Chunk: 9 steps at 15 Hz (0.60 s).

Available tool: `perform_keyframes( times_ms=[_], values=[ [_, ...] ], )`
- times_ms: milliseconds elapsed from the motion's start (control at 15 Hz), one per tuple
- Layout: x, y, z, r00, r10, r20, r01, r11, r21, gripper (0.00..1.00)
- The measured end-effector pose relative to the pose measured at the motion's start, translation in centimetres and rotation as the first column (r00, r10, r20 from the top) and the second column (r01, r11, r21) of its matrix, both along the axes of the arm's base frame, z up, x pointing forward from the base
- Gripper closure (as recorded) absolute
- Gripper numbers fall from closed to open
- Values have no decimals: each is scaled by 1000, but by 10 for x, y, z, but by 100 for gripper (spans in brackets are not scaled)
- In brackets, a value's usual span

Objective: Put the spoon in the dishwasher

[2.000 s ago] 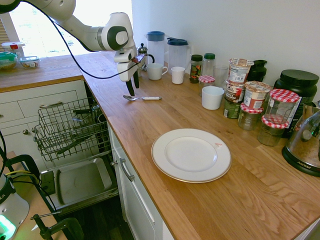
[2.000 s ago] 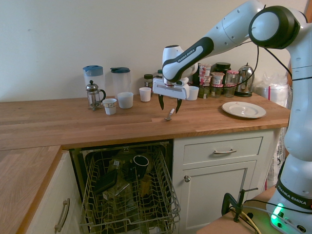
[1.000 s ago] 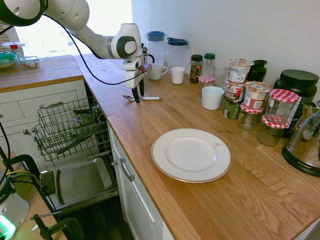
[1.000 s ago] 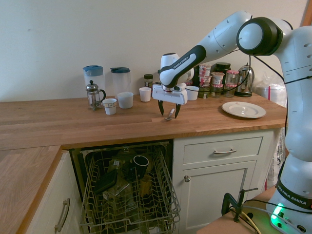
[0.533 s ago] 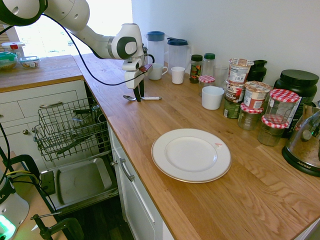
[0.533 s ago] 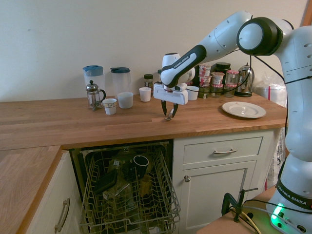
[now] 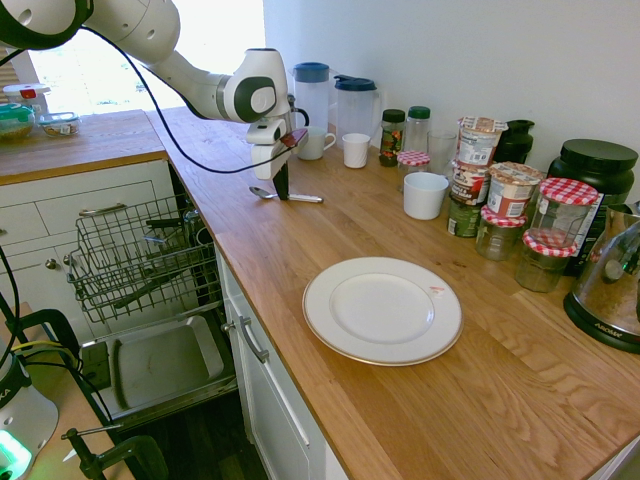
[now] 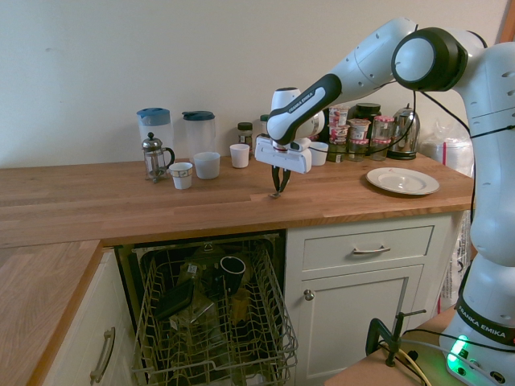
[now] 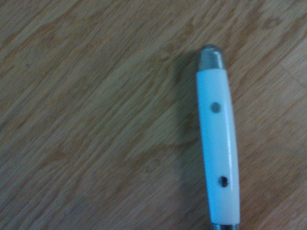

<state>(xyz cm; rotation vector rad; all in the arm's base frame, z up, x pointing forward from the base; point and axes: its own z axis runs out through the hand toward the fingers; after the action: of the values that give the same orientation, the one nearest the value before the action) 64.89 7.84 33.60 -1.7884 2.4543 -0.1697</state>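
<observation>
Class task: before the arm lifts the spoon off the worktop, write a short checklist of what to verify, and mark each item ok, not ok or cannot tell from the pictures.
1. Gripper is down at the spoon, at the neck between bowl and handle: ok.
2. Fingers firmly shut on the spoon: cannot tell; they look nearly together, but contact is hidden.
3. Spoon lying flat on the worktop, not yet lifted: ok.
4. Nothing crowding the spoon; the nearest cup stands apart: ok.
5. Dishwasher open with rack pulled out: ok.
6. Free slot in the rack for the spoon: cannot tell; dark items already sit in it.
</observation>
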Motion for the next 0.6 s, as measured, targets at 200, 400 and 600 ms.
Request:
perform_keyframes(
  times_ms=[200,400,600],
  values=[
    [-20,4,8,999,34,14,-34,999,3,100],
    [-58,32,42,994,104,45,-104,995,-7,100],
    [-108,76,74,976,207,69,-206,978,-21,100]
  ],
)
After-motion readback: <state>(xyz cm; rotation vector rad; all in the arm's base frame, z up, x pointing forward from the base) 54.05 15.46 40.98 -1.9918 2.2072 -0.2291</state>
